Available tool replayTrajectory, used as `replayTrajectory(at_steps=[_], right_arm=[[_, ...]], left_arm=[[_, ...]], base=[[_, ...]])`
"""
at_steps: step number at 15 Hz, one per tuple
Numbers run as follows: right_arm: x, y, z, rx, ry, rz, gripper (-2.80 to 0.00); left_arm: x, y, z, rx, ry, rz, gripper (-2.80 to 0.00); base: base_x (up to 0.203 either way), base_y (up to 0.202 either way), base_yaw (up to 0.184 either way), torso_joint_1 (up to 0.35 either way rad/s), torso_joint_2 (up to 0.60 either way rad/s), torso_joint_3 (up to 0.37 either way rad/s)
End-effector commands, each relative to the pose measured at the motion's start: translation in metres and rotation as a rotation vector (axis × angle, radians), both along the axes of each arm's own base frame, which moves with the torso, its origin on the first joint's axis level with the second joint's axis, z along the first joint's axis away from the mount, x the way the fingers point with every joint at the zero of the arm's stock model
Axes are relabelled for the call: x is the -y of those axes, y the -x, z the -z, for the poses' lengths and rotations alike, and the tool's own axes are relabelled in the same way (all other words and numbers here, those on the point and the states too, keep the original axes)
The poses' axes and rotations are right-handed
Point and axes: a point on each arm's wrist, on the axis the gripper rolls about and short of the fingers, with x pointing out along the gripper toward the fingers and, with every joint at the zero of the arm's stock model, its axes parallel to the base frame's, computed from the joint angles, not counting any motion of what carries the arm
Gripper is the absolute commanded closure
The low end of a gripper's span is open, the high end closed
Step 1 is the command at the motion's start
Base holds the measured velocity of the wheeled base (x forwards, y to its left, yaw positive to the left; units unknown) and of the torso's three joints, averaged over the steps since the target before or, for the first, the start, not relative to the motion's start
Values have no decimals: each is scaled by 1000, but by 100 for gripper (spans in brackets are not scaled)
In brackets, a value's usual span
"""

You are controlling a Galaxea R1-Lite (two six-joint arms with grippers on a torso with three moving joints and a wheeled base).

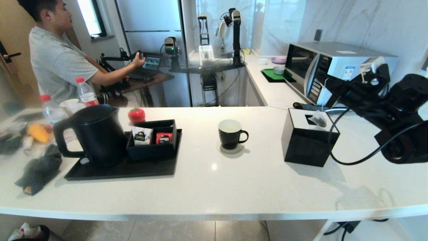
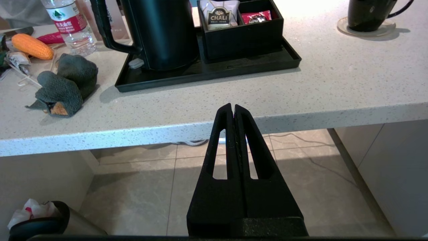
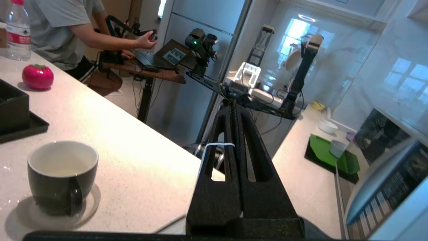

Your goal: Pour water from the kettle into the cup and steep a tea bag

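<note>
Tea bag lifted on its string

My right claw [image 3: 233, 110] pinches the string [image 3: 214, 145]; the tea bag [image 1: 318, 119] dangles over the black box [image 1: 309, 140], right of the cup [image 1: 230, 133].

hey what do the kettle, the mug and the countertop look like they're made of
Kettle: matte black, likely coated metal or plastic; hardly any glare on its body.
Mug: probably glazed ceramic, black outside, white inside, with a soft sheen.
Countertop: speckled white, polished stone or quartz by its look; it reflects light.
</note>
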Motion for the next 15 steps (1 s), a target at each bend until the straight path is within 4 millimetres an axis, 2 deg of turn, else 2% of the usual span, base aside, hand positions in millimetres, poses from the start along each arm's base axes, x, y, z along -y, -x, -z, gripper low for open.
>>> replayTrajectory(at_steps=[1,5,6,9,14,15], right_arm=[[5,3,10,-23,1,12,0],[10,5,33,-51,0,26,0],[10,4,32,-49,-3,25,0],[11,-5,19,-20,-4,20,0],[12,-26,-19,39,-1,19,0],[12,-31,-18,31,-1,20,0]], left_arm=[[0,0,0,0,0,0,0],[0,0,0,0,0,0,0],[0,0,0,0,0,0,0],[0,0,0,0,0,0,0],[0,0,0,0,0,0,0],[0,0,0,0,0,0,0]], base=[[0,0,0,0,0,0],[0,0,0,0,0,0],[0,0,0,0,0,0],[0,0,0,0,0,0],[0,0,0,0,0,0],[0,0,0,0,0,0]])
